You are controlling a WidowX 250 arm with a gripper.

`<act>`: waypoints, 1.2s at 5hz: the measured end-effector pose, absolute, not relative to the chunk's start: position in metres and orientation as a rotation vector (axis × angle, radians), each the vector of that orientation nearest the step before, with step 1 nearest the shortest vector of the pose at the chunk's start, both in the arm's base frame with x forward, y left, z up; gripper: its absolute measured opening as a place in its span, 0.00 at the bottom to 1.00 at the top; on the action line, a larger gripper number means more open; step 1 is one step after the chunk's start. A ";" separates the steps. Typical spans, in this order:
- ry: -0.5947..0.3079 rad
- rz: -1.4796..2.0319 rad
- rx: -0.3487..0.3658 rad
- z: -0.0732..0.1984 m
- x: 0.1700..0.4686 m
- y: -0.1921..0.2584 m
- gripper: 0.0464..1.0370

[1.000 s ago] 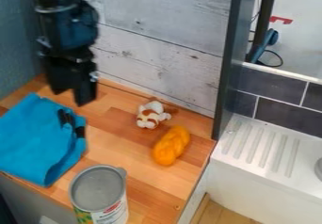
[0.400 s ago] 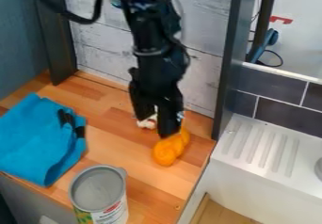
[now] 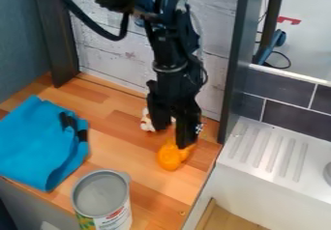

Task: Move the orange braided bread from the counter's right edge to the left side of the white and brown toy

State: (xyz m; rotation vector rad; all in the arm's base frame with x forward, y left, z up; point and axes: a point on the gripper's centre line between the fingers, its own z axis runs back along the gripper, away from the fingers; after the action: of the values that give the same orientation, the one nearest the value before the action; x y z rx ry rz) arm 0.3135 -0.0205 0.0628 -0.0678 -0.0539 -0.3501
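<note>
Gripper (image 3: 173, 138) moved view-R, now over orange loaf (image 3: 169, 158).

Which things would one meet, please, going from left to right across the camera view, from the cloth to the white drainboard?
Blue cloth → grey-topped can → brown-and-white toy → orange braided loaf → white ridged drainboard.

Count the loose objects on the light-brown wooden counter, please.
4: blue folded cloth, left; grey-topped can, front; orange braided object by black gripper; small white-brown object behind that gripper. It may hide others.
</note>
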 end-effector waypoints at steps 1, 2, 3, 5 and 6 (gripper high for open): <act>-0.030 -0.336 -0.040 0.053 0.320 -0.016 0.96; -0.009 -0.310 -0.032 0.037 0.329 -0.015 0.96; 0.015 -0.286 -0.055 0.019 0.334 -0.023 0.96; 0.051 -0.262 -0.061 0.007 0.340 -0.029 0.90; 0.053 -0.258 -0.060 0.007 0.339 -0.029 0.79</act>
State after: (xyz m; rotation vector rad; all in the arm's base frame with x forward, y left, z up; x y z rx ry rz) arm 0.3393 -0.0287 0.0074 -0.0602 0.0532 -0.2582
